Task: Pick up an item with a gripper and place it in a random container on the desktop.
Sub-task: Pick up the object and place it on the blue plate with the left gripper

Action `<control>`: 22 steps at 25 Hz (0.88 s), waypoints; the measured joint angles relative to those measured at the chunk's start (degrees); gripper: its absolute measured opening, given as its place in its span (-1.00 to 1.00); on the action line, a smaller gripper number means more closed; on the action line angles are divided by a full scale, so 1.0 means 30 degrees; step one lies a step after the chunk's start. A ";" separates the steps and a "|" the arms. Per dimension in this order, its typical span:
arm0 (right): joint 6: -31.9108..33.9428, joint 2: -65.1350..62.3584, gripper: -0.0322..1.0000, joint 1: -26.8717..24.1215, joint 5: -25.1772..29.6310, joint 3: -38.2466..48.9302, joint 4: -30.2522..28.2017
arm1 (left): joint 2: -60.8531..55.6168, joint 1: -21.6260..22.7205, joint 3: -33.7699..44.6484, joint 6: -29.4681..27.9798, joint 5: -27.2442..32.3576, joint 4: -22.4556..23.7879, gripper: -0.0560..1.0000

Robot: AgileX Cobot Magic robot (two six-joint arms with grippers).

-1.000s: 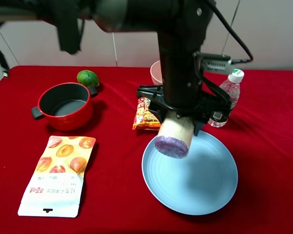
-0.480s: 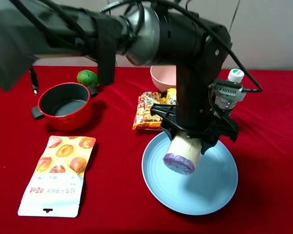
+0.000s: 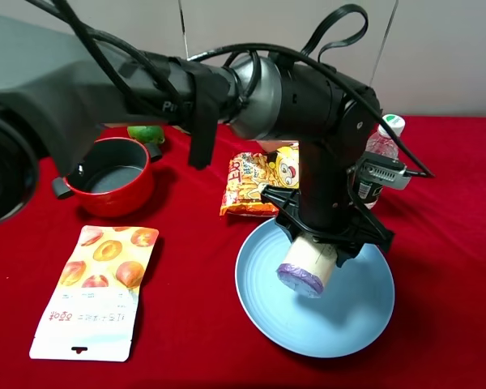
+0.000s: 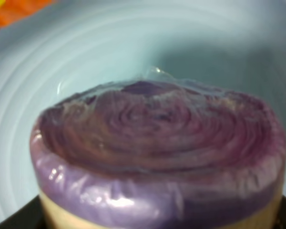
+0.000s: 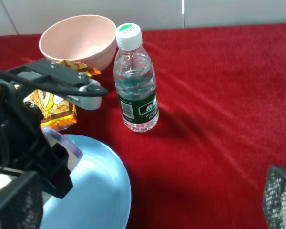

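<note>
Red-clothed tabletop (image 3: 186,340) throughout, pale wall (image 3: 454,49) behind. Nearest the front edge, on the left: peach-printed snack pouch (image 3: 93,288), flat, print up. To its right, large light blue plate (image 3: 352,320), rim and most of its floor bare. Above the plate's middle, roll of pale purple bags (image 3: 306,267) in a cream paper label, tilted, purple end lowest; clamped near its upper end by the black left end effector (image 3: 322,241), jaws closed on the label. Top of the roll hidden inside that grip. Purple end touching the plate or just clear of it: cannot tell. From the left wrist, little beyond the spiral purple end filling the view, blurred blue plate rings behind, dark jaw edges cut off at the lower corners.

Just past the plate's far rim, orange-yellow chip bag (image 3: 245,186), right part covered by the arm (image 3: 267,89). Farther left, red pot (image 3: 109,174), grey inside showing, nothing seen in it. Behind the pot, green fruit (image 3: 148,135), half hidden under the arm.

From the right wrist: right end effector (image 5: 145,205) cut off to two mesh-textured fingertips (image 5: 279,195) at the lower corners, wide apart, gripping nothing. Beyond them, upright water bottle (image 5: 136,81), white cap, green label, near the plate's edge. Farthest, pink bowl (image 5: 78,38), inside pale and bare, just beside the bottle and the chip bag.
</note>
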 joint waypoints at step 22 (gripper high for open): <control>0.0000 0.0000 0.40 0.0000 0.0000 0.0000 0.0069 | 0.0958 -0.0532 0.0000 0.0024 -0.0822 0.0004 0.31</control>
